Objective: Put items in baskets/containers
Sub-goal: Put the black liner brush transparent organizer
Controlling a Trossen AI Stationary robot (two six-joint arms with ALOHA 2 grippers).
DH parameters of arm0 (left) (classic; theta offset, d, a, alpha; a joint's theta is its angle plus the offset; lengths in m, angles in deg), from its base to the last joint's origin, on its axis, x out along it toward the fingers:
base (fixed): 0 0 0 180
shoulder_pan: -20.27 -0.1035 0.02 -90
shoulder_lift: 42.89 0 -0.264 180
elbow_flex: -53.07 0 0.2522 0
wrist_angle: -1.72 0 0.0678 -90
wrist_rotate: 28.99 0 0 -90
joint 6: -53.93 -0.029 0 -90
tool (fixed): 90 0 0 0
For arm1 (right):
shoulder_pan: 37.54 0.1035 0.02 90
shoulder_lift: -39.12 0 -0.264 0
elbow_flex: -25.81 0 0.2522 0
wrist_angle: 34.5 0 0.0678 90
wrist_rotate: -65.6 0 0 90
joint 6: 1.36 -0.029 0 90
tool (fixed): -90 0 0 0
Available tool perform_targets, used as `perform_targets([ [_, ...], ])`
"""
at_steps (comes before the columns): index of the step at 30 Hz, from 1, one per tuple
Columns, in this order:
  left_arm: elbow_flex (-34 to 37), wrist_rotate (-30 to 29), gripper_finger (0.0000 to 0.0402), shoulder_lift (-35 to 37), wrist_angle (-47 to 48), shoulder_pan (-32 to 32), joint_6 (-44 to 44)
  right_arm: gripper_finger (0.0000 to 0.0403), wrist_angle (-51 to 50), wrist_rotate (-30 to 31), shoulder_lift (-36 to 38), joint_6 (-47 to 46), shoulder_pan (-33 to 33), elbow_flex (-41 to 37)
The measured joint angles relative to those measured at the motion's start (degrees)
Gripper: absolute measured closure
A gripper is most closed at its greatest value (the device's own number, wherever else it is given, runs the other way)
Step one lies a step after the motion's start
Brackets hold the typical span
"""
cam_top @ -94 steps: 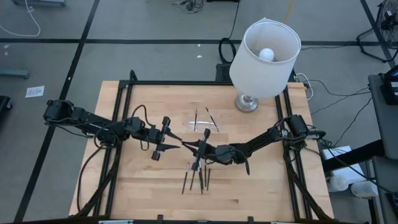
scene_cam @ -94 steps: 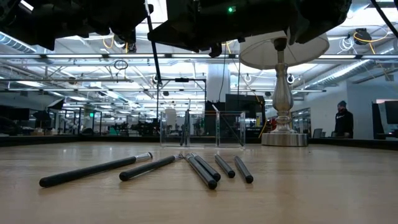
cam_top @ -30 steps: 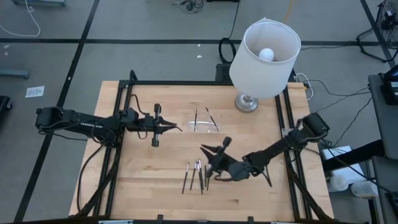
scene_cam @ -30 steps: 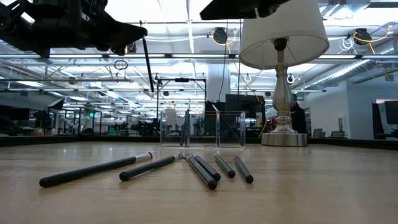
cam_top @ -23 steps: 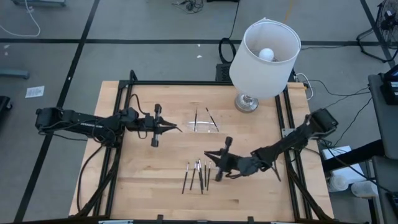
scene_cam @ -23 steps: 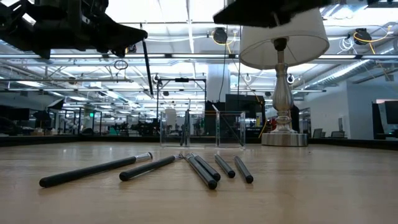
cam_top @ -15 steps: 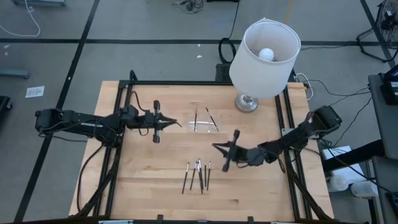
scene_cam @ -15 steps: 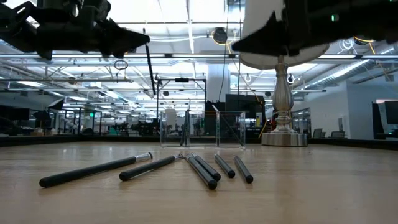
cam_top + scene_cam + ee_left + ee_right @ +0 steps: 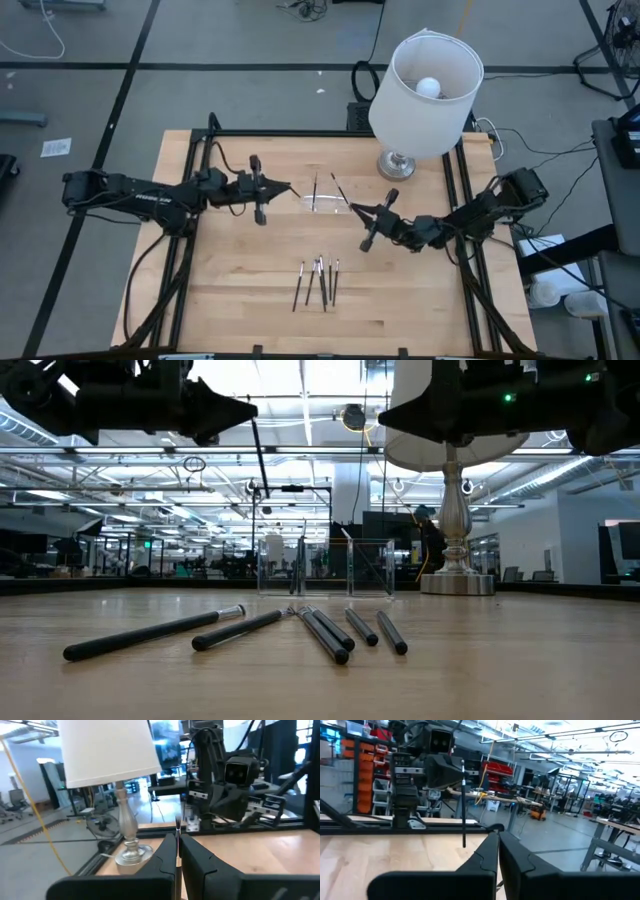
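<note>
Both end effectors have risen: left end effector point(image 9: 287, 187) pinches a stick point(image 9: 260, 455) at the tray's point(image 9: 327, 204) nine o'clock; right end effector point(image 9: 352, 209), empty and closed, at four.

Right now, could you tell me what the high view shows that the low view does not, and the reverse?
Only the high view shows the bulb inside the lampshade, both whole arms, and the left gripper and right gripper flanking the clear tray.

Only the low view shows the room behind the table, and the left gripper's stick hanging down clear of the tabletop.

Both show the six loose sticks on the wooden table, the tray and the lamp.
</note>
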Motion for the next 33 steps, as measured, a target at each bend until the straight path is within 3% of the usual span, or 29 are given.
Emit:
perform_targets([
  [6,-6.4,-5.1,0.0393,-5.8,1.1,-0.5,0.4,0.0402,0.0,-0.7,0.7,5.0,-0.3,0.0],
  [10,-10.4,-4.9,0.0393,-10.3,4.3,-0.7,1.0,0.0402,0.0,-2.4,0.7,5.0,-1.1,0.0],
  [21,-7.9,-5.7,0.0393,-13.5,2.5,-1.8,2.0,0.0403,-0.7,-5.2,0.7,6.2,-1.3,0.0],
  [33,-4.5,-5.1,0.0393,-19.3,-3.8,-4.2,6.1,0.0403,-2.0,-5.2,0.7,-1.3,-1.3,0.0],
])
